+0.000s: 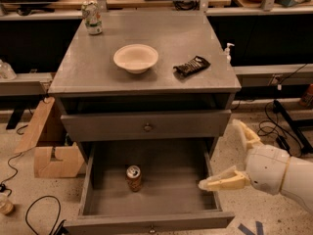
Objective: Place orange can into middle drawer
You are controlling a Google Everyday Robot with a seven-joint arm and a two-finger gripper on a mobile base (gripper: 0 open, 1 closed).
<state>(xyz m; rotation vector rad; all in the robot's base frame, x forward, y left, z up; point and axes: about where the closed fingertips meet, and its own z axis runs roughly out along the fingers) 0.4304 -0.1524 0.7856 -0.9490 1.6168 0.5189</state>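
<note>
The orange can stands upright on the floor of the middle drawer, left of centre, silver top up. The drawer is pulled out wide below the shut upper drawer. My gripper is at the right, by the drawer's right wall, with its two cream fingers spread wide apart and nothing between them. One finger reaches over the drawer's right edge; the other points up. The gripper is well clear of the can.
On the grey cabinet top are a white bowl, a dark snack packet and a pale green-and-white can. A cardboard box leans at the left. Cables lie on the floor on both sides.
</note>
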